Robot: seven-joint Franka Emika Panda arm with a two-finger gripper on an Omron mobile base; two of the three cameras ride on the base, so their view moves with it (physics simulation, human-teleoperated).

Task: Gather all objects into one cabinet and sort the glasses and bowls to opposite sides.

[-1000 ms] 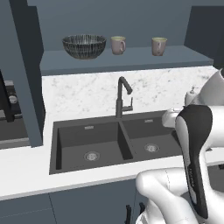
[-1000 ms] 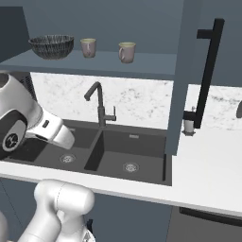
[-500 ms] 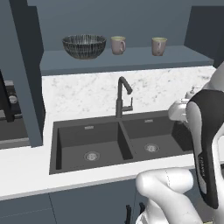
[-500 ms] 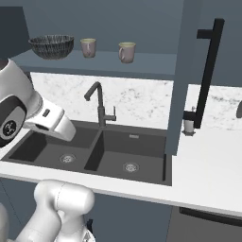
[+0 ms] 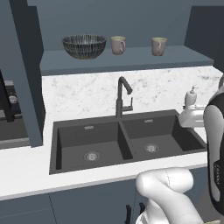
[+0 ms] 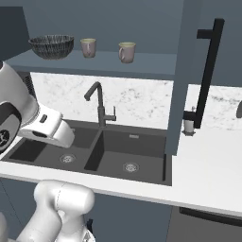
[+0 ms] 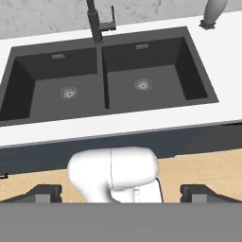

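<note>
End effector (image 7: 121, 193), fingertips spread wide and empty, looks down at the sink (image 7: 106, 78). Bowl (image 5: 84, 46) and two mugs (image 5: 117, 45) sit upper centre on the cabinet shelf (image 5: 131, 59); raise the arm before reaching.

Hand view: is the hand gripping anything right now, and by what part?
Nothing is held. The hand is open, its two dark fingertips wide apart with no object between them, looking down toward the dark double sink.

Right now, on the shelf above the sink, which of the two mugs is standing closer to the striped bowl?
The left mug, just right of the dark striped bowl. The other mug stands well apart, farther right along the shelf.
</note>
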